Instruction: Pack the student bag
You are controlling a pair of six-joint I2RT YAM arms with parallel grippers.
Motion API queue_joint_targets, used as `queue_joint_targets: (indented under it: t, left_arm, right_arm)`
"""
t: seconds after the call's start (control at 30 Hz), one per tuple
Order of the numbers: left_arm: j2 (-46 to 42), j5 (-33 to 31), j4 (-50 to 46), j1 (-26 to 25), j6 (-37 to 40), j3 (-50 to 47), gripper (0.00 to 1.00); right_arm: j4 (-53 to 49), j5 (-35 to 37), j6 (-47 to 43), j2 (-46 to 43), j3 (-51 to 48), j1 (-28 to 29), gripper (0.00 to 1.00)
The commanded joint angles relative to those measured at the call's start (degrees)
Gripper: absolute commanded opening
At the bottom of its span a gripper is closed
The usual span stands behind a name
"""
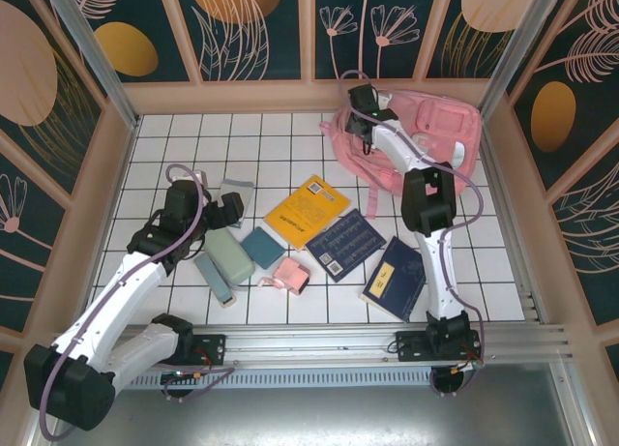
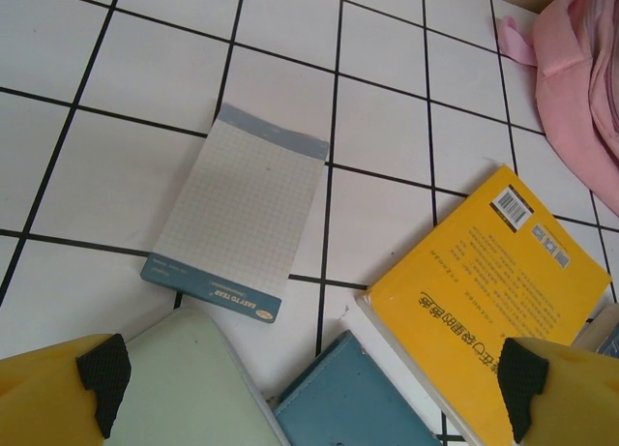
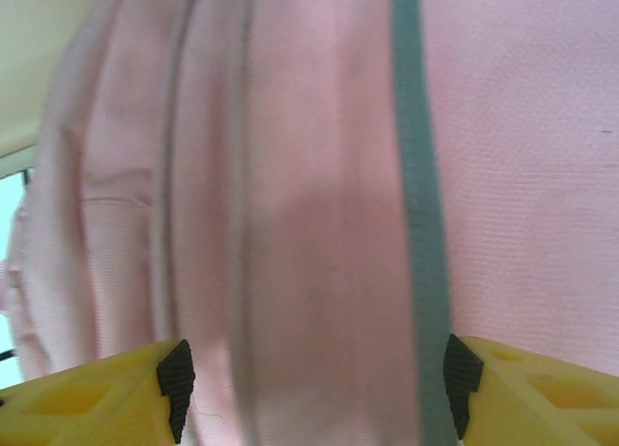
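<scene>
Nothing looks packed yet: the student bag (image 1: 440,127) lies at the table's (image 1: 174,136) far right corner, the yellow book (image 1: 308,210) and other items outside it, the right gripper (image 3: 314,378) straddling its fabric (grip unclear), the left gripper (image 2: 309,369) wide open and empty.

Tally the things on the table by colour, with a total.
Pink: 2, large pink fabric backpack, small pink pouch
Yellow: 1, yellow softcover book
Navy: 2, patterned navy book, navy book with yellow label
Teal: 1, flat teal cover
Pale green: 1, pale green case
Grey-blue: 1, slim grey-blue case
White: 1, grid-paper notepad
Total: 9
</scene>
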Motion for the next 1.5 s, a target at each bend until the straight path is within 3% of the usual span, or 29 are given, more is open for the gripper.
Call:
queue_joint_targets:
  t: [0.0, 0.1, 0.23, 0.4, 0.53, 0.67, 0.73, 0.87, 1.1, 1.33, 1.47]
  left_arm:
    - [1.0, 0.3, 1.0, 0.1, 1.1, 0.2, 0.99]
    - [1.4, 0.5, 1.3, 0.1, 1.2, 0.3, 0.99]
    - [1.6, 0.4, 1.5, 0.1, 1.4, 0.3, 0.99]
    - [2.0, 0.9, 1.8, 0.1, 1.8, 0.5, 0.99]
    - [2.0, 0.3, 1.9, 0.1, 2.0, 0.7, 0.98]
    - [2.3, 0.5, 2.0, 0.1, 2.0, 0.9, 0.98]
    - [2.3, 0.4, 2.1, 0.1, 1.9, 0.9, 0.98]
    - [3.2, 1.7, 2.3, 0.1, 0.7, 1.8, 0.99]
    - [11.1, 9.7, 5.5, 0.1, -3.0, 9.1, 0.99]
    - [30.8, 20.6, 9.6, 0.1, -8.6, 29.3, 0.99]
    - [44.3, 28.5, 12.3, 0.1, -12.1, 41.4, 0.99]
  right_arm:
    - [0.8, -0.9, 1.7, -3.8, 0.5, -2.9, 0.7]
    - [-0.6, -3.7, 1.7, -1.7, 2.9, -4.6, 0.71]
    - [-1.1, -13.6, 1.2, 2.9, 7.7, -6.6, 0.71]
    - [-0.7, -24.4, -2.6, 7.9, 12.2, -6.7, 0.64]
    - [0.7, -28.0, -4.3, 8.5, 11.8, -5.6, 0.46]
    - [0.4, -29.7, -4.1, 8.0, 11.1, -5.3, 0.11]
    - [0.5, -30.2, -5.1, 6.2, 9.7, -5.3, 0.0]
    - [2.8, -31.5, -8.7, -1.5, 3.3, -5.4, 0.0]
    - [6.1, -34.3, -14.4, -15.0, -5.8, -6.2, 0.0]
    - [7.7, -38.4, -23.1, -23.9, -14.4, -6.7, 0.0]
    - [11.5, -45.3, -25.8, -30.1, -21.8, -8.0, 0.0]
